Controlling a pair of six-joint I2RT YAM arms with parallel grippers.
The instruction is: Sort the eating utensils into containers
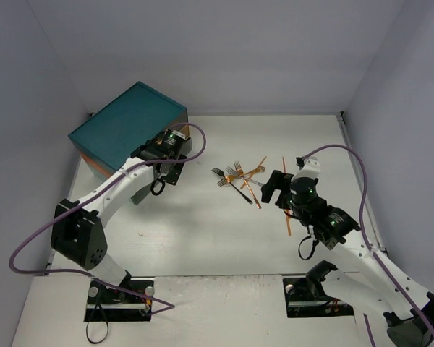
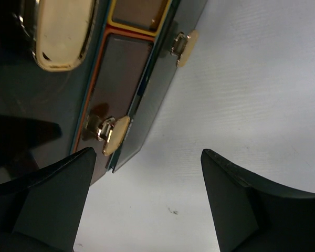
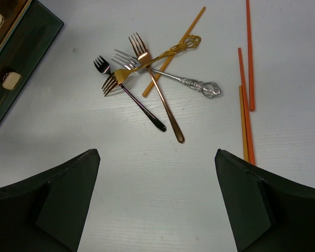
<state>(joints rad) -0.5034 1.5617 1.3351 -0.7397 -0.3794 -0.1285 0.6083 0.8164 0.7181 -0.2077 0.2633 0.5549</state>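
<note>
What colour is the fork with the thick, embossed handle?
The embossed fork is silver, clearest in the right wrist view.

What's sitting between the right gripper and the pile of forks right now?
Nothing. The right wrist view shows only bare white table between the open right gripper and the forks.

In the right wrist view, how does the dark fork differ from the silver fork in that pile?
Colour: the dark fork is glossy black, the silver fork pale and bright. Handle: the dark fork's is plain and slim, the silver fork's ornate with a wider embossed end. Pose: the dark fork's handle slants steeply down-right, the silver fork's runs nearer level. Both lie flat on the table, tines toward upper left.
</note>
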